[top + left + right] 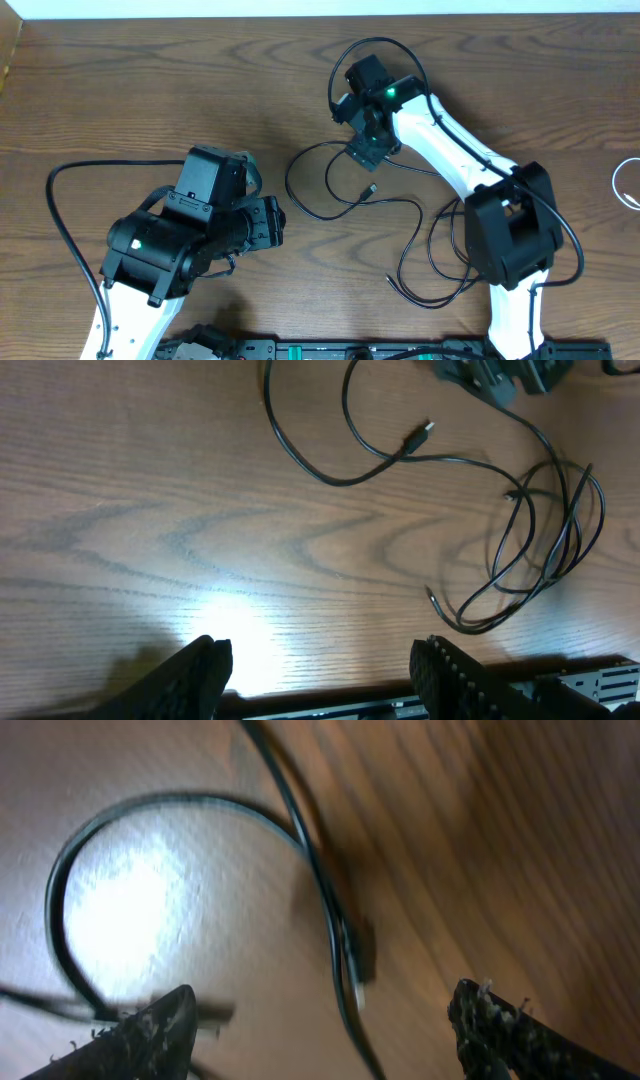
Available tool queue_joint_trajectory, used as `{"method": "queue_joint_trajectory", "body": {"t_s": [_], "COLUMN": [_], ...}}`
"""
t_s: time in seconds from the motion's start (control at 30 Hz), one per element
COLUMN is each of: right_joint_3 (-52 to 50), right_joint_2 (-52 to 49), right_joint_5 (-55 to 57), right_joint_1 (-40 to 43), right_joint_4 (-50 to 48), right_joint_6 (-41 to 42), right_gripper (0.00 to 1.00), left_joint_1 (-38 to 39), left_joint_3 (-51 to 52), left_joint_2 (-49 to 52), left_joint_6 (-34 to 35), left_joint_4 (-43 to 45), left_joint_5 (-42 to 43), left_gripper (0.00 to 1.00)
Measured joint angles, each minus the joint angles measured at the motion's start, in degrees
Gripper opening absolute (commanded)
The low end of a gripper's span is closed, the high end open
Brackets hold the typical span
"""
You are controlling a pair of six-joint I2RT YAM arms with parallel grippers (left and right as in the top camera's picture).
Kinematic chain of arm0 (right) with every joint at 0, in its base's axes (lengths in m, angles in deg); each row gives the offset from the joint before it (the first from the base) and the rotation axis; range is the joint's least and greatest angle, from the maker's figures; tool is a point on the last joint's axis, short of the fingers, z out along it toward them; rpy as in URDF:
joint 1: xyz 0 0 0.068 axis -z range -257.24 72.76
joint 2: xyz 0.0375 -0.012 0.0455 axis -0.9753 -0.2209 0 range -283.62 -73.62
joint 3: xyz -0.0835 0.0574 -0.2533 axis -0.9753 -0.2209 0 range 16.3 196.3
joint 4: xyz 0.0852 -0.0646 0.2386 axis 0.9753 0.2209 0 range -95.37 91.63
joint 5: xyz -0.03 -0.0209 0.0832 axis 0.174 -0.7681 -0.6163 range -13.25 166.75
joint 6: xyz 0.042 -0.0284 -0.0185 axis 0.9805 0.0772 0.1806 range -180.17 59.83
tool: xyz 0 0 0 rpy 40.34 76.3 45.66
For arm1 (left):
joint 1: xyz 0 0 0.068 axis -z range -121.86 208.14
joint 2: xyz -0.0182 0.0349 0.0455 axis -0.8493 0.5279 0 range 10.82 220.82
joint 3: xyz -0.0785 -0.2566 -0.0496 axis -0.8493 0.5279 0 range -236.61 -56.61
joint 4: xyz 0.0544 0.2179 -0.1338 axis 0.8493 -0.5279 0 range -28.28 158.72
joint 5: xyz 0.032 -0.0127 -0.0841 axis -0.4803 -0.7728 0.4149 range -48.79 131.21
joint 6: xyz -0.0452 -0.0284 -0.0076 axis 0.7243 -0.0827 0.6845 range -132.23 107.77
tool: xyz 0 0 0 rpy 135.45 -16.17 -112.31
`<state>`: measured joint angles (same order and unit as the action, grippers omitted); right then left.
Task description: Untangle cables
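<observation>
Wood-grain desk is carrying the black cables in open loops at its centre, with a tighter bundle of loops lying nearer the right arm's base. A white cable is lying at the far right edge, well apart from the rest.

The right claw is hovering just above the central loop. In its wrist view its fingers are standing spread, pinching nothing, while a black strand and its plug end are running across the desk between them. The left claw is raised well above the desk on the left side, its jaws also spread and empty, and pointing toward the same loop and free plug.

The step in hand is judged to be the first pick of one strand. To do it well, the right claw should be closing on a single strand just behind the plug, not where two strands are crossing. The pull should be running away from the bundle so that the loop is opening rather than tightening. The left claw would serve best by pinning the bundle side. The right wrist view is blurred, so exact contact cannot be told.
</observation>
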<state>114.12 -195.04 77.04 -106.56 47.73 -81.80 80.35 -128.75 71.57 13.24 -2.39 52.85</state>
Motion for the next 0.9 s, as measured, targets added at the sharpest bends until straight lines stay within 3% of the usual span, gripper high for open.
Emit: {"method": "queue_joint_trajectory", "body": {"t_s": [0.4,0.47,0.67,0.8,0.9], "right_joint_3": [-0.04,-0.04,-0.07,-0.07,-0.07], "right_joint_2": [-6.38,-6.47,-6.47,-6.47,-6.47], "right_joint_5": [-3.85,-4.00,-4.57,-4.76,-4.81], "right_joint_1": [-0.07,-0.07,-0.07,-0.07,-0.07], "right_joint_4": [-5.44,-6.08,-7.30,-7.26,-6.91], "right_joint_6": [-0.04,-0.17,-0.66,-0.26,0.17], "right_gripper": [0.70,0.64,0.24,0.15,0.15], "left_joint_1": [0.00,0.00,0.00,0.00,0.00], "left_joint_3": [0.00,0.00,0.00,0.00,0.00], "left_joint_2": [0.00,0.00,0.00,0.00,0.00], "left_joint_6": [0.00,0.00,0.02,0.00,0.00], "left_joint_4": [-0.59,-0.74,-1.97,-2.01,-2.01], "left_joint_5": [0.00,0.00,0.00,0.00,0.00], "left_gripper": [0.64,0.64,0.64,0.64,0.64]}}
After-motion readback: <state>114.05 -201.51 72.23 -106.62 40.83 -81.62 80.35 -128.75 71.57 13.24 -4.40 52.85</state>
